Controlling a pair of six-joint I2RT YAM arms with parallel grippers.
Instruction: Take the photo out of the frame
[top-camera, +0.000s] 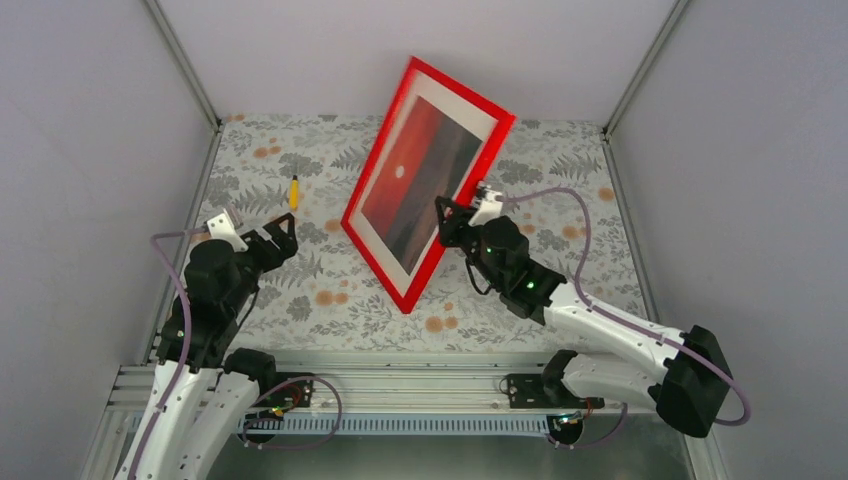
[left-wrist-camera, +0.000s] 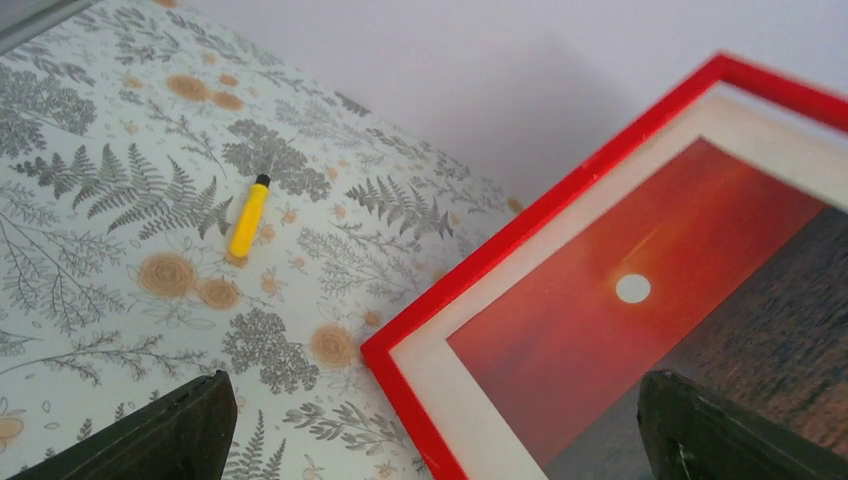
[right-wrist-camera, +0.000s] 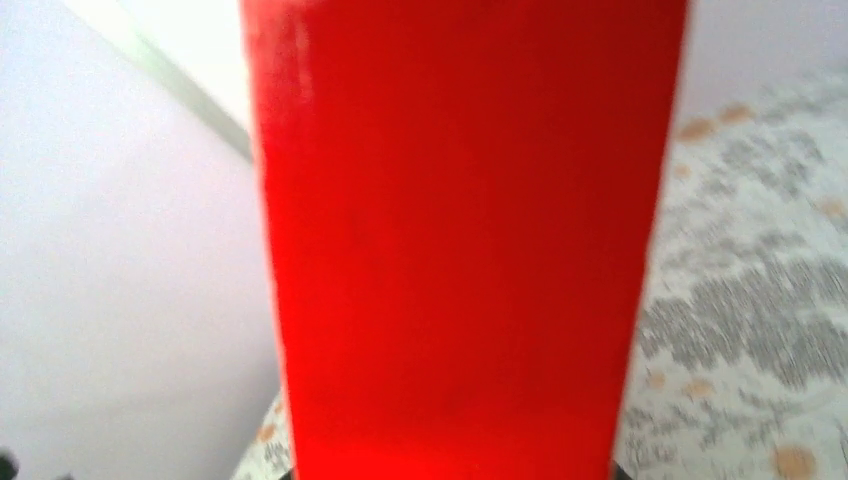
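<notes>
Spreading under everything is the floral-patterned table (top-camera: 300, 300). Above it the red frame (top-camera: 460, 90) stands tilted on one corner; I cannot tell whether that corner touches the cloth. The sunset photo (top-camera: 415, 180) sits inside it, facing the left arm. The right gripper (top-camera: 462, 210) is clamped on the frame's right edge. The left gripper (top-camera: 258, 224) hangs left of the frame, jaws wide apart, empty. A small yellow tool (top-camera: 294, 192) lies just beyond it.
</notes>
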